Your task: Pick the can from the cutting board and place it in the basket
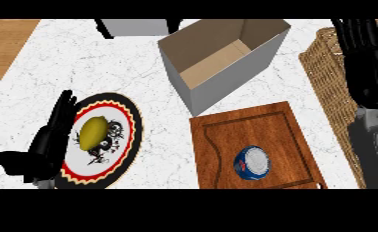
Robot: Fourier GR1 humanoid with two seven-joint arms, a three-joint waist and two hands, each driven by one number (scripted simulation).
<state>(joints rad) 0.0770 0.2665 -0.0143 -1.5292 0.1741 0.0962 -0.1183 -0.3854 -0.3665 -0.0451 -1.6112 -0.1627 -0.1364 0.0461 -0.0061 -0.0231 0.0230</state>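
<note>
A white marbled tabletop (pixel 88 66) carries an open cardboard box (pixel 221 58), a wicker basket (pixel 332 81), a wooden cutting board (pixel 255 146) bearing the upright can (pixel 252 163), and a plate (pixel 103 141). The left hand (pixel 44 146) rests with fingers straight; whether the right hand (pixel 362 66) is open, I cannot tell.

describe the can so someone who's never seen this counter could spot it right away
Find the brown wooden cutting board at the lower middle of the white marble counter, just below the open cardboard box. The can stands near its bottom edge: small, blue-sided, silvery round top, the only thing on the board.
</note>
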